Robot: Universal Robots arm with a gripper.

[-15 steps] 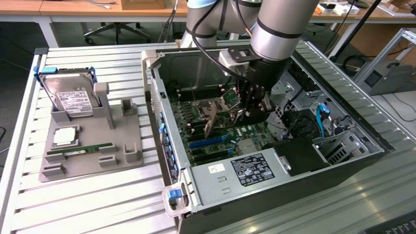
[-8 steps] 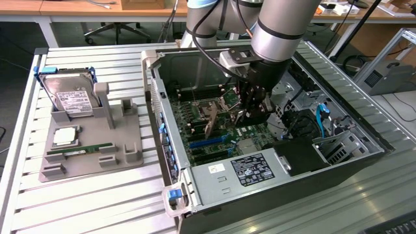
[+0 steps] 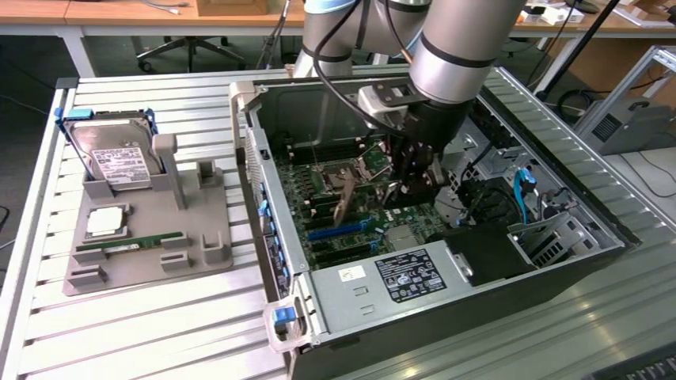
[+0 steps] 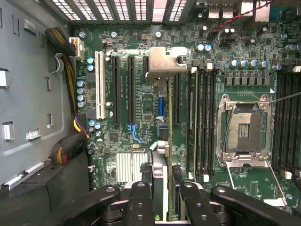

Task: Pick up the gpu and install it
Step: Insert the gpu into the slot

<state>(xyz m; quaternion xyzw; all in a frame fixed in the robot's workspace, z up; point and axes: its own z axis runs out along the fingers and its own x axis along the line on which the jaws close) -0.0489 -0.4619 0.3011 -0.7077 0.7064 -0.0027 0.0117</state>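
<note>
Arm (image 3: 465, 39) cut off by the top edge of the exterior view. Gripper (image 3: 414, 186) there covering part of the motherboard (image 3: 338, 229). Gpu (image 4: 162, 141) seen edge-on from the wrist, lower end hidden between the gripper fingers (image 4: 141, 202). Fingers cut off by that picture's edge. Label (image 3: 414, 277) on the power supply too small to read. Computer case (image 3: 549, 269) cut off low down.

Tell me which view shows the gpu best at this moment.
The wrist view: the gpu stands edge-on between the pincer fingers, its metal bracket lined up over the motherboard slots. The exterior view shows the card only as a thin tilted sliver beside the arm, inside the computer case.
</note>
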